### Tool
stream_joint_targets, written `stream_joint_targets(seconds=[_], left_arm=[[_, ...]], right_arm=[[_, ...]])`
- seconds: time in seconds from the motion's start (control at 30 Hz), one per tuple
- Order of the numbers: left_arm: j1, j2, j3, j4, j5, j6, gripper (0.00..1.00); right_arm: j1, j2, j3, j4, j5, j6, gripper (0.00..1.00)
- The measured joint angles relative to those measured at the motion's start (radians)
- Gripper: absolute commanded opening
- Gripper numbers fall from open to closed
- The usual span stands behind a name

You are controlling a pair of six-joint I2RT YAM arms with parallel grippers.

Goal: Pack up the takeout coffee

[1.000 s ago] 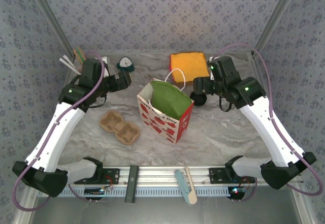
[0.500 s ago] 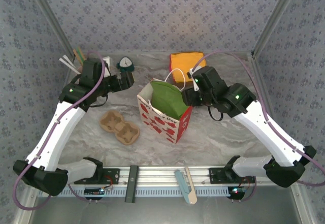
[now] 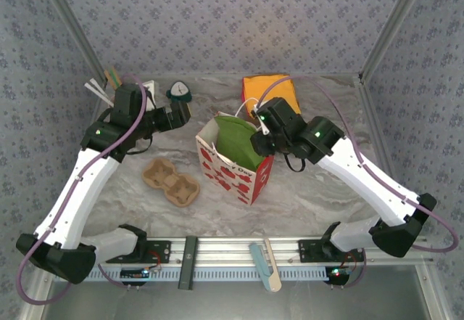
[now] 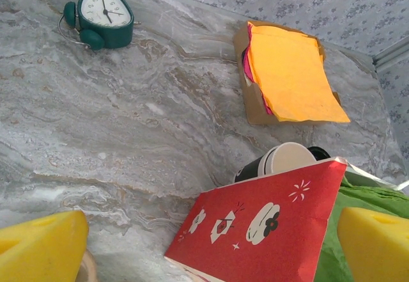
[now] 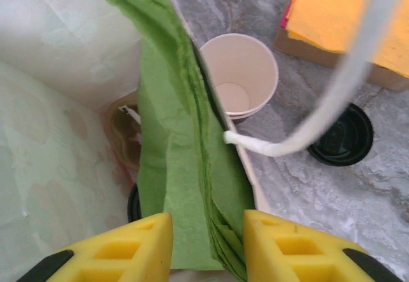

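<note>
Grey marbled table (image 3: pixel 312 189) — floral-papered walls (image 3: pixel 217 15).

From your left wrist, the bag (image 4: pixel 268 224) hides the lower half of the cup (image 4: pixel 284 160), and the lid (image 4: pixel 317 152) is a sliver behind it. From your right wrist, a blurred handle (image 5: pixel 339 96) crosses that lid.

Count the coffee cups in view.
1: an open cup just outside the bag, with a loose black lid beside it. Others may be hidden inside the bag.
</note>
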Motion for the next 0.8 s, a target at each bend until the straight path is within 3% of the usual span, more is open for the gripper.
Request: stream_joint_targets(seconds=[0.37, 0.53, 0.67, 0.73, 0.8], left_arm=[[0.0, -0.009, -0.013, 0.0, 0.0, -0.005, 1.0], [0.0, -0.013, -0.025, 0.004, -0.001, -0.005, 1.0], [0.0, -0.018, -0.045, 0.005, -0.017, -0.004, 1.0], [0.0, -0.022, -0.06, 0.006, -0.041, 0.002, 1.0], [0.0, -0.026, -0.076, 0.009, -0.073, 0.014, 1.0]], right_arm=[[0.082, 0.02, -0.01, 0.021, -0.088, 0.0, 0.42], [0.089, 0.011, -0.005, 0.017, -0.098, -0.013, 0.54], [0.035, -0.037, -0.002, 0.013, -0.095, -0.013, 0.63], [-0.031, -0.073, -0.002, 0.014, -0.084, -0.006, 0.76], [-0.093, -0.109, -0.016, 0.025, -0.063, 0.003, 0.78]])
